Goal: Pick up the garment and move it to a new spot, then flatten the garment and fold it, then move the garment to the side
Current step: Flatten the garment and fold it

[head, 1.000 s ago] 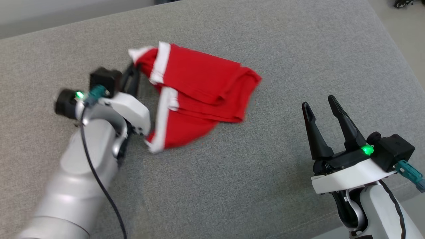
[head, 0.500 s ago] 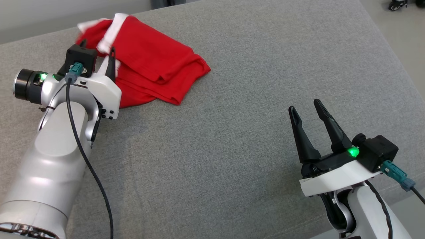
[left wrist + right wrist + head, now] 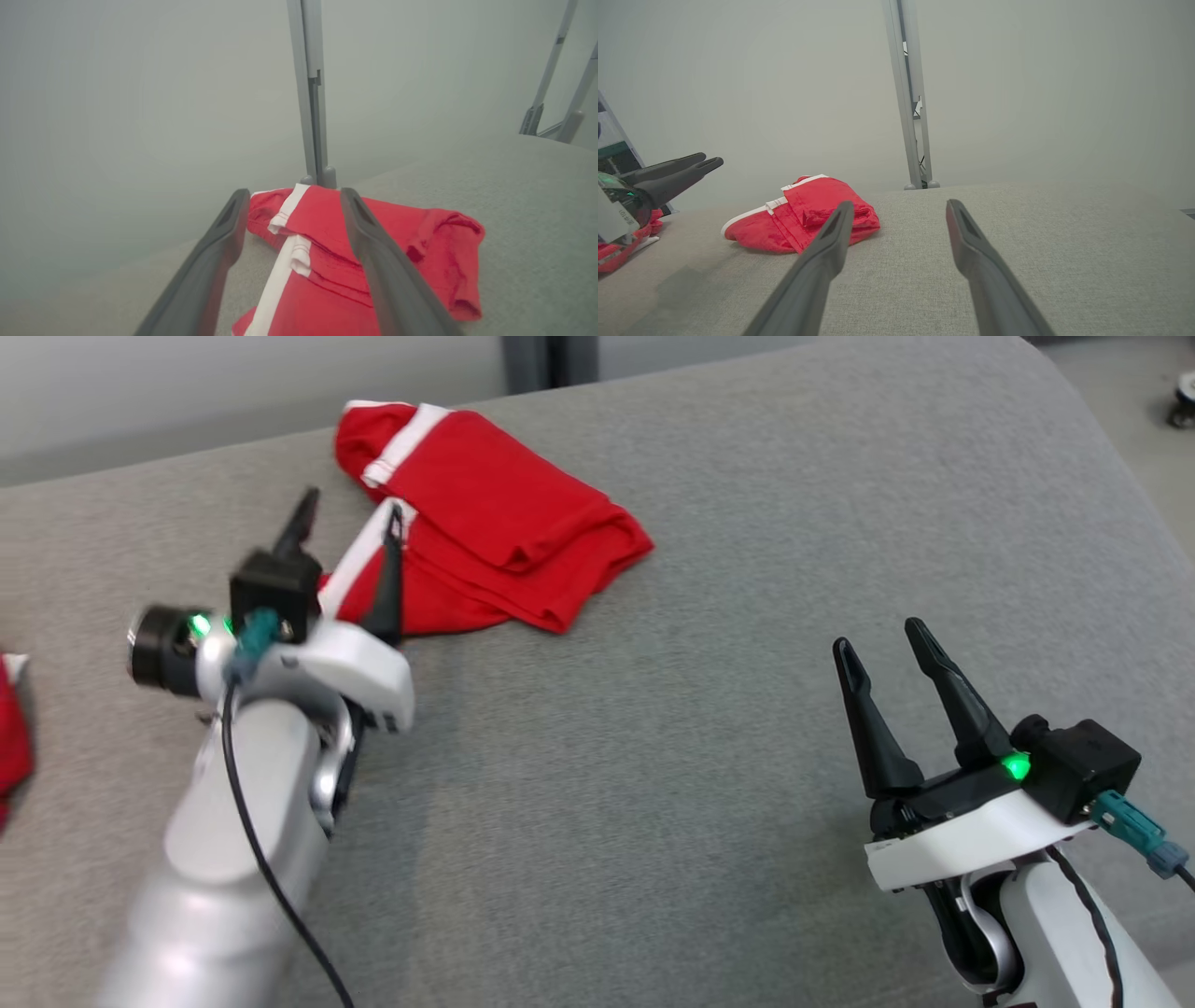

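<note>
The garment (image 3: pixel 495 523) is red with white trim and lies folded on the grey padded surface (image 3: pixel 653 756) near its far edge. My left gripper (image 3: pixel 352 504) hangs just above the garment's near left end, open and holding nothing. In the left wrist view the garment (image 3: pixel 420 242) lies below and between the spread fingers of that gripper (image 3: pixel 295 193). My right gripper (image 3: pixel 879 639) stands open and empty at the lower right, well away from the cloth. The right wrist view shows the garment (image 3: pixel 808 210) ahead to the left, beyond its own gripper (image 3: pixel 900 204), with the left gripper (image 3: pixel 711 159) at the far left.
Another red cloth (image 3: pixel 11 737) lies at the left edge of the surface, also visible as a red cloth (image 3: pixel 616 252) in the right wrist view. A grey post (image 3: pixel 310 93) stands behind the far edge. A small wheel (image 3: pixel 1184 401) sits on the floor at the top right.
The left gripper was shut on the garment's white-trimmed edge; it has opened, let the garment go and drawn back a little. The head camera has shifted. The right gripper stays open.
</note>
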You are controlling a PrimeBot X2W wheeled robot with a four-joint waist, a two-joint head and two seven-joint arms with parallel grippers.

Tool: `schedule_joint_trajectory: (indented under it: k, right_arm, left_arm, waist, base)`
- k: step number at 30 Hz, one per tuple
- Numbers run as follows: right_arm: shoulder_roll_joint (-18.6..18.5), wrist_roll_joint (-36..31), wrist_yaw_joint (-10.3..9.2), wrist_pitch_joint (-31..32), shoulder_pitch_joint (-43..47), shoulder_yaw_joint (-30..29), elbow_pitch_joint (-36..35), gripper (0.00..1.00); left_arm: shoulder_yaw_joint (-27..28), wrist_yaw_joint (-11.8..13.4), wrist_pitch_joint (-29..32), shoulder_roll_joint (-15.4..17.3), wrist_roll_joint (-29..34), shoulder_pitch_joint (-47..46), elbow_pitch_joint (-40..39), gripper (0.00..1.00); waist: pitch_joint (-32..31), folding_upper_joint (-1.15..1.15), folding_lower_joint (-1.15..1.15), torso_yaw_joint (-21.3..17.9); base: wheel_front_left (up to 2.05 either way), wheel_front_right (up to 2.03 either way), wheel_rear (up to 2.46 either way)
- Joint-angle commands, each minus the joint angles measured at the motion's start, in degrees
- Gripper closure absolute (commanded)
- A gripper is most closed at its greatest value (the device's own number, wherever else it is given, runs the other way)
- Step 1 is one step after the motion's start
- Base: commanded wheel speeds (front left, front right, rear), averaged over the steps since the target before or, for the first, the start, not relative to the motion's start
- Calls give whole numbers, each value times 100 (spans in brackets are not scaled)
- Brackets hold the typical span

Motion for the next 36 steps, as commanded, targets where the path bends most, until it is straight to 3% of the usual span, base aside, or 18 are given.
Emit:
schedule_joint_trajectory:
  k: [1, 8, 14, 20, 27, 36]
  right_arm:
    - [-49, -40, 0, -24, 41, -11, -23, 0]
    - [-236, -163, 0, -25, 73, 61, 91, 0]
    - [-429, -278, -1, -25, -60, 76, 367, 0]
    - [-616, -508, -1, 83, -495, 185, 798, 0]
    - [-732, -573, -1, 449, -1533, 161, 1519, 0]
    - [-959, -1138, -1, 1004, -2997, -210, 3063, 0]
  left_arm:
    - [46, 21, -11, -14, 42, 189, -185, 0]
    - [436, 28, -12, -138, 168, 1581, -1774, 0]
    - [703, -66, -13, -370, 276, 2589, -2620, 0]
    - [848, -159, -13, -565, 341, 3016, -2910, 0]
    - [618, -253, -13, -630, 326, 3058, -2975, 0]
    - [45, -10, -14, -633, -196, 2865, -3257, 0]
  waist:
    - [-135, 0, 0, 231]
    - [-361, 0, 0, 948]
    - [-451, 0, 0, 1572]
    - [-419, 0, 0, 2138]
    - [-201, 0, 0, 2783]
    - [299, 0, 0, 3702]
  base:
    - [0, 0, 0]
    - [0, 0, 0]
    - [0, 0, 0]
    - [0, 0, 0]
    - [0, 0, 0]
    - [0, 0, 0]
